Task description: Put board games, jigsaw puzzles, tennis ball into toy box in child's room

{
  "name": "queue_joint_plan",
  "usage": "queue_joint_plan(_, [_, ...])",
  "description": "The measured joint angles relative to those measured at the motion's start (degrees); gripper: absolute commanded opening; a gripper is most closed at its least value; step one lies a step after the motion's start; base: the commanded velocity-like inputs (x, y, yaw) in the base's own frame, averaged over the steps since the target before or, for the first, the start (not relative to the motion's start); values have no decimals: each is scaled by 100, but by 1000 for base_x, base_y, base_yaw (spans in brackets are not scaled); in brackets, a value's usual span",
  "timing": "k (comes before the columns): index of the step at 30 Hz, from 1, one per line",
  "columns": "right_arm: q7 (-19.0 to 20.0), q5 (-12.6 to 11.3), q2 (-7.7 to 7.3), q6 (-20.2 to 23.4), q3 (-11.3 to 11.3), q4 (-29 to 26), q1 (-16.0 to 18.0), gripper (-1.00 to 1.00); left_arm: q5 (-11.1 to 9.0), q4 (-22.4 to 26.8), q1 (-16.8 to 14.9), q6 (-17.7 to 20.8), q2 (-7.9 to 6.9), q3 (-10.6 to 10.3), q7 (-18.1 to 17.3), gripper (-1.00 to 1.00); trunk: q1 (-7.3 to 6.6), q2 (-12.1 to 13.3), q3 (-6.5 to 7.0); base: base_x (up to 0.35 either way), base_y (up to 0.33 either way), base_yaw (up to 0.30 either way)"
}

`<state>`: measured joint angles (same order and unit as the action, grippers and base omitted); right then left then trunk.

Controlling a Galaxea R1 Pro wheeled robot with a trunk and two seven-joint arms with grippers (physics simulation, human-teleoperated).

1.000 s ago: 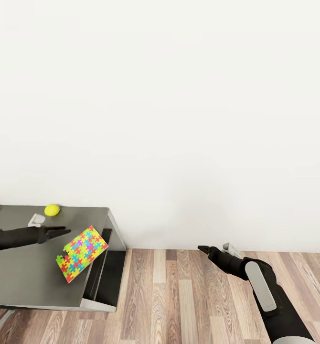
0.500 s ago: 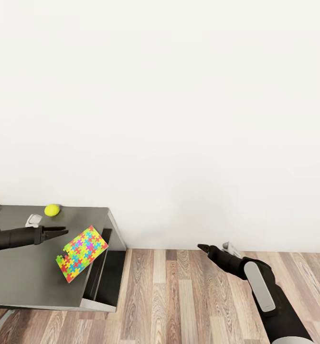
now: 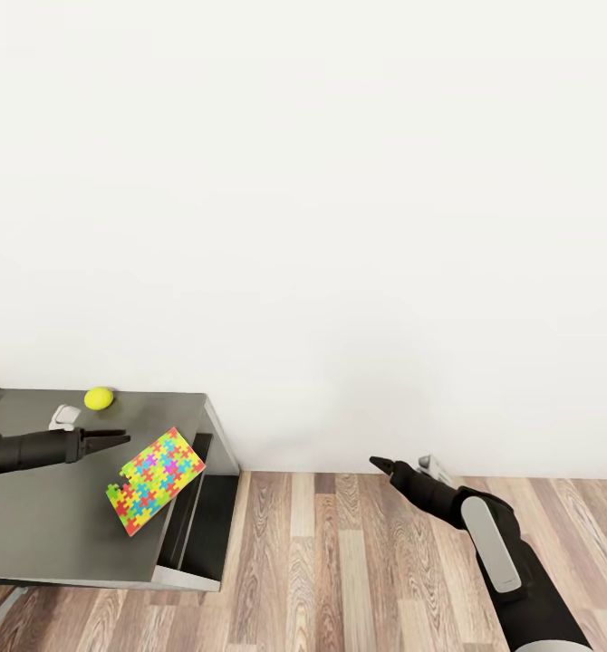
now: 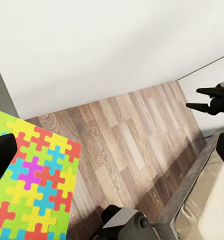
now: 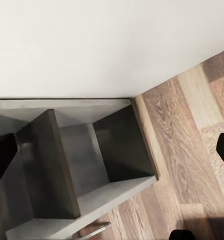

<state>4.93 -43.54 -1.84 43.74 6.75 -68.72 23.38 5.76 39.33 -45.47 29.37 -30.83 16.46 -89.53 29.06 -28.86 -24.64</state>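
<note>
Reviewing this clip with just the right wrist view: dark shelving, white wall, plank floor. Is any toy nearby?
Observer: Yes. The head view shows a jigsaw puzzle lying at the right end of the dark table.
Operator: Anything else on it?
Observer: A tennis ball sits at the table's back, near the wall.
Operator: Where is the left gripper?
Observer: The left gripper is over the table beside the puzzle, open and holding nothing.

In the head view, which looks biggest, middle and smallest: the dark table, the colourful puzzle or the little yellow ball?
1. dark table, biggest.
2. jigsaw puzzle, middle.
3. tennis ball, smallest, though it lies farther from the camera.
</note>
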Motion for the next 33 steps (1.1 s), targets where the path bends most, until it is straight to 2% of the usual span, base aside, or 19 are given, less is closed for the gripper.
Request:
queue_joint_plan(14, [495, 16, 68, -60, 36, 9, 18, 100, 9, 0, 0, 32, 21, -1, 0, 100, 0, 0, 91, 0, 0, 0])
queue_joint_plan(22, [1185, 48, 56, -317, 50, -6, 29, 100, 13, 0, 0, 49, 33, -4, 0, 100, 0, 0, 165, 0, 0, 0])
queue_joint_plan(33, [1377, 57, 25, -375, 52, 16, 31, 100, 14, 0, 0, 61, 37, -1, 0, 100, 0, 0, 268, 0, 0, 0])
